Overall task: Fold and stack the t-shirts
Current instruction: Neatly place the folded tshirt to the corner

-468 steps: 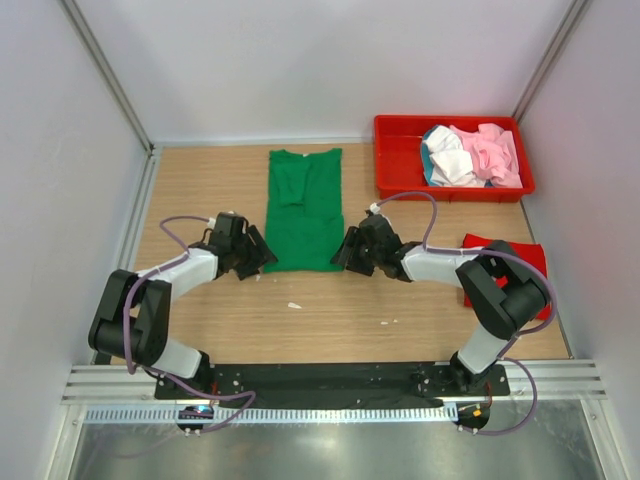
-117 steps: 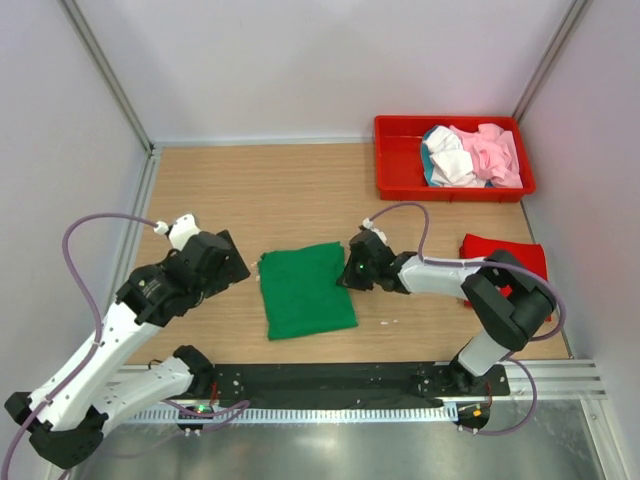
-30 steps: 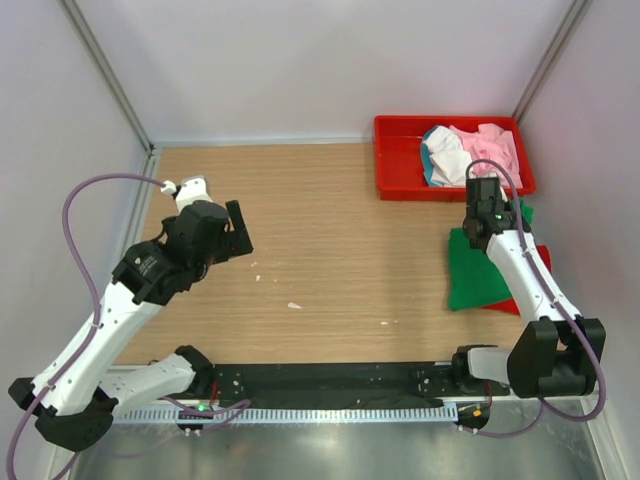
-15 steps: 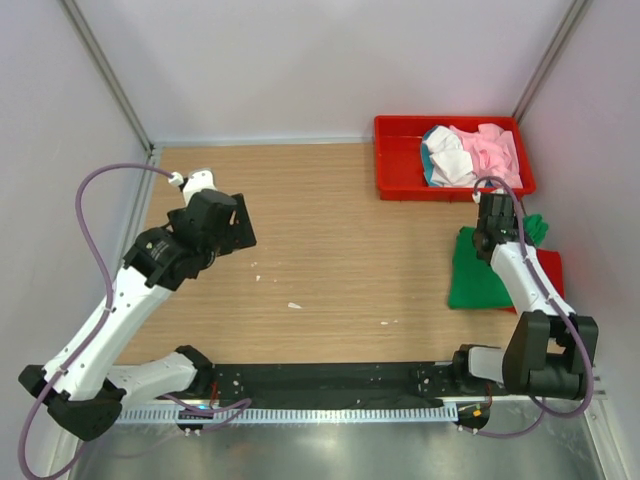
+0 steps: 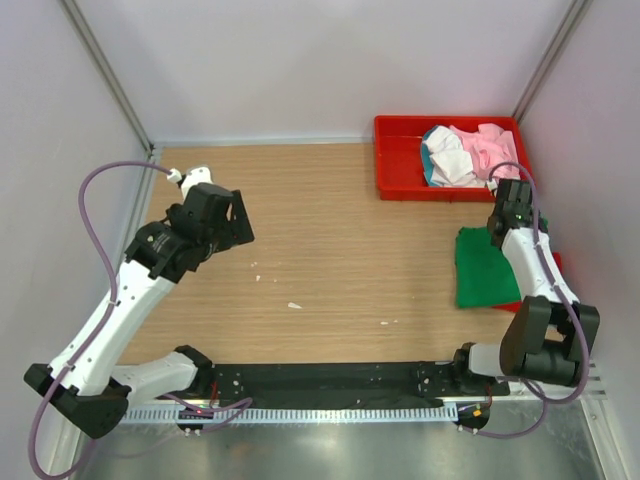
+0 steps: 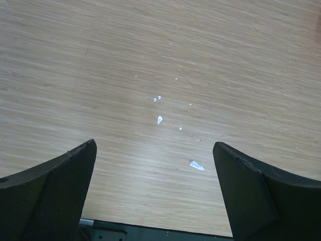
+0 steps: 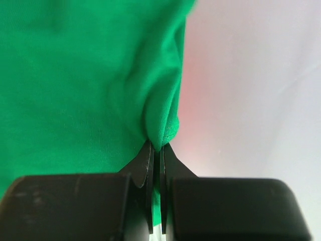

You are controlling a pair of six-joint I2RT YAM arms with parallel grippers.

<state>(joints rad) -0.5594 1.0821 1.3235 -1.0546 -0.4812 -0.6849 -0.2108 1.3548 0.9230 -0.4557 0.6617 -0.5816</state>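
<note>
The green t-shirt [image 5: 483,268], folded, lies on the red t-shirt [image 5: 510,307] at the frame's right, long axis running top to bottom, pinched at its upper corner by the right pincer [image 7: 156,149]. The left pincer [image 6: 154,145] gapes wide above the bench [image 5: 350,220]. The pale shirts [image 5: 470,152] in the upper-right tray [image 5: 400,160] await folding.

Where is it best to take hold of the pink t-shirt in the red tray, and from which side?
Pinch a raised fold on top of the pink t-shirt, coming straight down from above. It lies crumpled, so folds stand up, and the walls of the red tray likely hinder a sideways approach.
</note>
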